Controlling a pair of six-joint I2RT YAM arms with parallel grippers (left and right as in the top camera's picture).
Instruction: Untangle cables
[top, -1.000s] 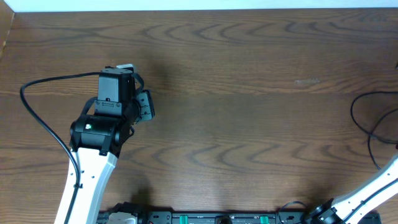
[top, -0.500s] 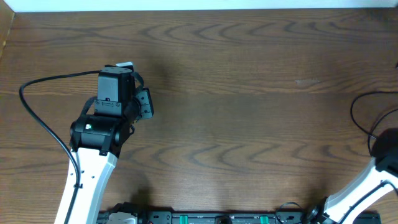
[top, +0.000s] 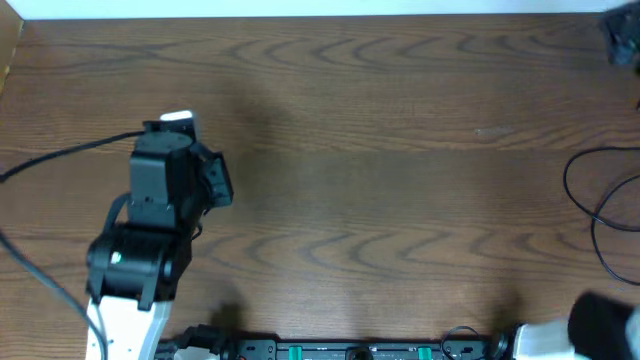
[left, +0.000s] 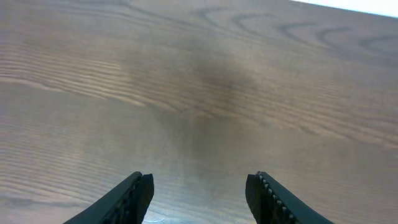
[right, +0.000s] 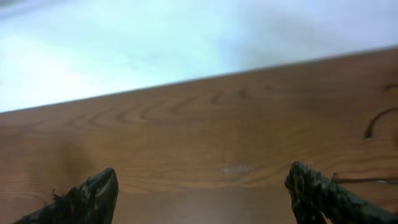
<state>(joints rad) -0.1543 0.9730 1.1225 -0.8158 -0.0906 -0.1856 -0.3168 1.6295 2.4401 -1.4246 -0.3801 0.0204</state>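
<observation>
A thin black cable (top: 590, 195) loops at the table's right edge, partly cut off by the frame. A piece of it shows at the right of the right wrist view (right: 376, 122). No white cable is in view. My left gripper (left: 199, 186) is open and empty over bare wood; in the overhead view (top: 176, 120) it sits at the left of the table, mostly hidden under its wrist. My right gripper (right: 202, 180) is open and empty, held high and facing the far table edge. Its arm (top: 600, 325) is a blur at the bottom right corner, apart from the cable.
The wooden table (top: 380, 200) has a pale wall along its far edge. The left arm's thick black wire (top: 60, 155) trails off to the left. A blurred dark shape (top: 622, 35) sits at the top right corner. A rail with connectors (top: 350, 350) runs along the front edge.
The left arm has shifted left and toward the front, its wrist now larger in view. The right arm has risen, leaving only a blurred part of it in the bottom right corner. The cable loops have not moved.
</observation>
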